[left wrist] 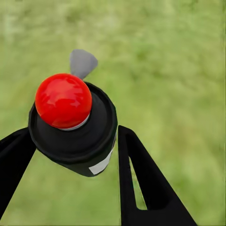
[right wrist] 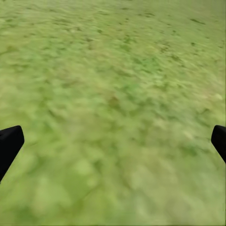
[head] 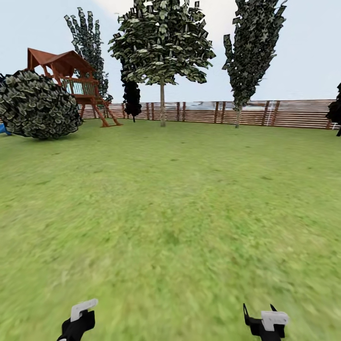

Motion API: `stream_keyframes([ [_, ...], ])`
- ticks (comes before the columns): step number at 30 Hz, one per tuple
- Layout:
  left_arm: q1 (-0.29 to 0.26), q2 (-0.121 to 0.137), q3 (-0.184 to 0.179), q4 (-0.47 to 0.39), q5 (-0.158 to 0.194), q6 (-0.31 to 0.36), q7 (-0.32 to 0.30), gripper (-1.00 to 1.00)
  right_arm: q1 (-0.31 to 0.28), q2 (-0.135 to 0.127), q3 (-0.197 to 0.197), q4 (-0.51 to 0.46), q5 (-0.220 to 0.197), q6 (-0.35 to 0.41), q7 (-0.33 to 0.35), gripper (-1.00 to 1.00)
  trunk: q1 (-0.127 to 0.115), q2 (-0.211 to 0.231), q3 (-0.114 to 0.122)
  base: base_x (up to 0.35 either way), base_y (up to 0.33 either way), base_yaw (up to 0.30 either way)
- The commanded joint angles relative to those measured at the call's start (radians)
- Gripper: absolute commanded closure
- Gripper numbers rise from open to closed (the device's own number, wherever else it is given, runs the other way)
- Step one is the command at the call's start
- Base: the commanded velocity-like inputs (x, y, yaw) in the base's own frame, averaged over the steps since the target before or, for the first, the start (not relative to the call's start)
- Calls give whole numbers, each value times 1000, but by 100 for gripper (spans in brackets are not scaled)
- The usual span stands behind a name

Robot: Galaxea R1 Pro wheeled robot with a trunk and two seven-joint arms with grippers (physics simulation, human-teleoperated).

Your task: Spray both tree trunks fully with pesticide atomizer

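Left hand (left wrist: 75, 155) grips the pesticide atomizer (left wrist: 73, 125) between its fingers, above the grass (head: 170, 213); right hand (right wrist: 113, 141) spread wide over that grass; several trees (head: 162, 57) by the fence (head: 284, 113)

No text, number, brand or sign can be read in any of the views. The small black plastic atomizer with the round red cap (left wrist: 70, 125) carries a pale strip on its side, near its lower edge, but this strip is blank, without letters. The brown fence of horizontal wooden slats (head: 293, 113) also shows no sign or writing.
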Motion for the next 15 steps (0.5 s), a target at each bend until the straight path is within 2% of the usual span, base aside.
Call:
stream_keyframes([
  [1, -1, 0, -6, 1, 8, -3, -2, 100, -1, 0, 5, 1, 4, -1, -9, -100, 0, 0, -1, 331, 0, 0],
  [15, -1, 0, -6, 1, 8, -3, -2, 100, -1, 0, 5, 1, 4, -1, -9, -100, 0, 0, -1, 331, 0, 0],
])
